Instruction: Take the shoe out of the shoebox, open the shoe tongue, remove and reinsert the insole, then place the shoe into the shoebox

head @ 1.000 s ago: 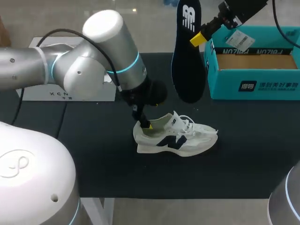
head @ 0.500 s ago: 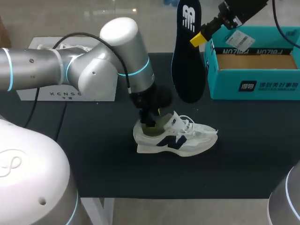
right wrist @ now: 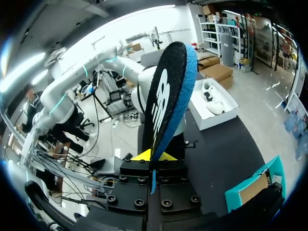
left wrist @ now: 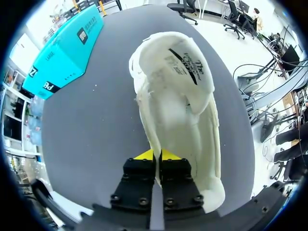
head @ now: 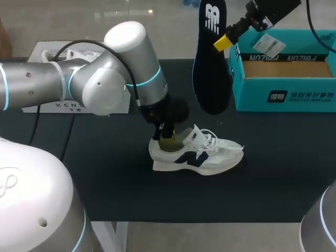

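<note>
shoe heel is pinched by left jaws, insole by right jaws; should the thin heel grip slip, the shoe could be shoved aside during reinsertion.

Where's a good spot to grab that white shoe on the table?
By the thin heel collar, from above. The shoe stands on its sole, mouth up, so one finger fits inside, one outside, as the left gripper shows.

Left claw moves onto the shoe's heel.
The left claw has come down from just above the shoe onto its heel collar, and its yellow tip has dropped out of the head view. The arm's elbow swung right, then partly back.
</note>
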Action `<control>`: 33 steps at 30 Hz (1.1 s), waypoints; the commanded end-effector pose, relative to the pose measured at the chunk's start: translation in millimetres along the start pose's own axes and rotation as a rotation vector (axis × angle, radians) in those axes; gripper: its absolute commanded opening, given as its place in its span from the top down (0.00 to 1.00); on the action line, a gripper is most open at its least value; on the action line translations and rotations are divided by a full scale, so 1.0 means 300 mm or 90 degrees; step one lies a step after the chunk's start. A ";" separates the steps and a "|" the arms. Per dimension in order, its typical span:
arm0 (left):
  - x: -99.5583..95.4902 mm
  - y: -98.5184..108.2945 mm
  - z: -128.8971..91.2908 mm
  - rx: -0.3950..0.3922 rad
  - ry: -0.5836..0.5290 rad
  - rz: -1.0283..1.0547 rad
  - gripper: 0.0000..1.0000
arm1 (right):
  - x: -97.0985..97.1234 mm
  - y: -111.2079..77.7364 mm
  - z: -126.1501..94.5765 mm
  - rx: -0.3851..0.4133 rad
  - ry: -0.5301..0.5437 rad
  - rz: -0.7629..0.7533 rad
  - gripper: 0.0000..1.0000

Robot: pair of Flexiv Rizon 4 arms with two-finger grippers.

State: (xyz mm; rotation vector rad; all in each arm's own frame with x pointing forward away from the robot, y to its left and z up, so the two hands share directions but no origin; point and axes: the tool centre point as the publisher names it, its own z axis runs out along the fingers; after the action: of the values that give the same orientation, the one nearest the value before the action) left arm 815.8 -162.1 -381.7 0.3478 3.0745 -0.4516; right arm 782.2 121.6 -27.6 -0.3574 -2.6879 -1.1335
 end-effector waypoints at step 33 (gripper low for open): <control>0.010 -0.057 -0.003 0.026 0.019 0.060 1.00 | 0.092 0.021 -0.063 0.013 -0.024 0.020 1.00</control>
State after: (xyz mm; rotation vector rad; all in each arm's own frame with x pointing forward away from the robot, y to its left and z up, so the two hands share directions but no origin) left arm 808.3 -176.8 -379.7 0.4843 3.0618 -0.5025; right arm 758.6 115.7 -2.9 -0.4204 -2.7133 -1.1042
